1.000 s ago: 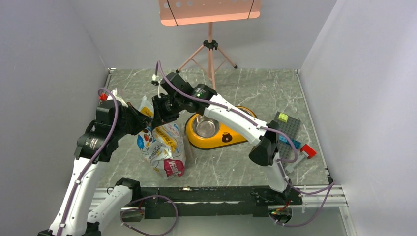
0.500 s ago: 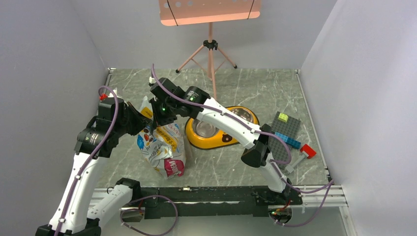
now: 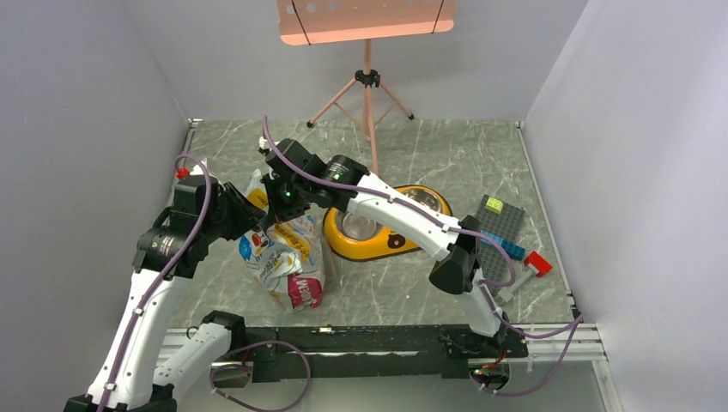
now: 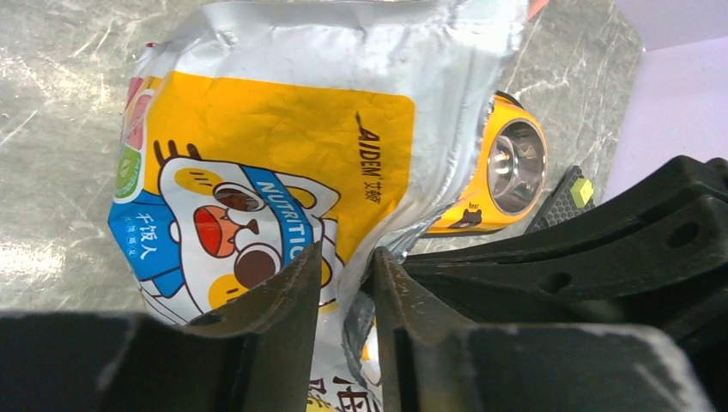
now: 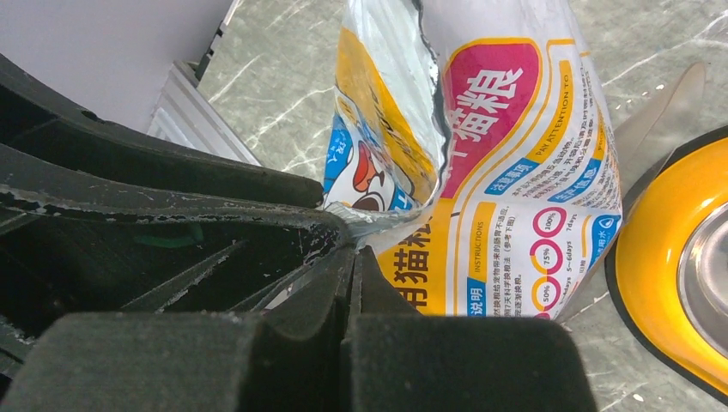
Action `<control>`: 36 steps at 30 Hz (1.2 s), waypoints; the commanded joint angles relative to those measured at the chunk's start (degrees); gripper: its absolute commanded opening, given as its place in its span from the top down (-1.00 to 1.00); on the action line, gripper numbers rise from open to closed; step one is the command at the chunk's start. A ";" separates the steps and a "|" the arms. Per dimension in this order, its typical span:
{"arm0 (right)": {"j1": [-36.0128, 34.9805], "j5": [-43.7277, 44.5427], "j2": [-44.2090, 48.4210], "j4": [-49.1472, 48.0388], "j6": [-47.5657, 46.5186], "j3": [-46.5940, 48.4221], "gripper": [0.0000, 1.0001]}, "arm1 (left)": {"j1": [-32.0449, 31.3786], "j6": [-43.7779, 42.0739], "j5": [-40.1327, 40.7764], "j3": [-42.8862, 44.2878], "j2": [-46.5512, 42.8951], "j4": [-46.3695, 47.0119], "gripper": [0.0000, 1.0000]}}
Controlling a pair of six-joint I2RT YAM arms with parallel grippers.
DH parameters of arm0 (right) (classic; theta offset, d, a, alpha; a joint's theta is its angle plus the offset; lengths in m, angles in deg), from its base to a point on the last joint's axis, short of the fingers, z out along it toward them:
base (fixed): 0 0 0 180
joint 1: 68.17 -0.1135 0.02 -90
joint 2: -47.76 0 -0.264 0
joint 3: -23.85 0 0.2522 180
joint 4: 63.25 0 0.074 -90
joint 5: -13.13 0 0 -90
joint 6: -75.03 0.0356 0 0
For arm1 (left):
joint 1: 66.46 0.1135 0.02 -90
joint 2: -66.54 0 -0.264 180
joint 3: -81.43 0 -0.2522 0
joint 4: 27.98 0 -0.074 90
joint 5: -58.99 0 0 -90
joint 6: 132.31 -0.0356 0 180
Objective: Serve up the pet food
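left gripper (image 4: 342,257): we see its fingers a narrow way apart, with a fold of the bag's silver edge in the gap; we cannot tell whether they press it.
right gripper (image 5: 349,245): fingers closed tight together, pinching the bag's foil top edge at their tips.
pet food bag (image 3: 288,257): upright and crumpled on the table, between both grippers, magenta band at its bottom, silver lining showing at the top.
feeder (image 3: 369,249): yellow, just beside the bag on its right; two steel bowls (image 3: 359,223) in our view.
table (image 3: 429,154): grey marbled top.
baseplate (image 3: 506,225): grey, studded, with coloured bricks, well apart near the right edge.
tripod stand (image 3: 367,86): pink, at the far edge.
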 commanded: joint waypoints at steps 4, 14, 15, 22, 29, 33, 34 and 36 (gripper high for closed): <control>1.44 0.26 2.97 -4.69 -1.59 -0.35 1.00 | -0.06 -3.05 -1.63 -3.09 -1.92 -1.27 0.14; 1.96 -0.55 4.58 -6.55 -1.11 -3.18 1.00 | -0.06 -3.39 -6.05 -7.66 -1.86 1.93 0.44; 2.09 -0.63 4.96 -6.96 -1.11 -3.79 1.00 | -0.09 -3.38 -6.45 -8.38 -2.17 3.05 0.35; 2.27 -1.27 5.44 -8.02 -1.19 -5.26 1.00 | -0.06 -4.81 -8.18 -9.47 -1.77 8.53 0.39; 1.00 13.09 3.60 0.68 -3.37 0.11 1.00 | -0.06 -11.30 0.30 -1.05 1.23 5.89 1.00; -0.02 29.71 1.70 9.89 -6.31 4.36 1.00 | -0.06 -13.53 7.03 1.61 -0.07 5.43 1.00; -0.11 30.60 3.15 8.58 -7.42 2.06 1.00 | -0.06 -14.14 7.32 1.58 -1.04 6.90 1.00; -0.50 30.97 6.30 4.73 -9.53 -2.58 1.00 | -0.06 -15.27 6.85 1.82 -2.84 10.20 1.00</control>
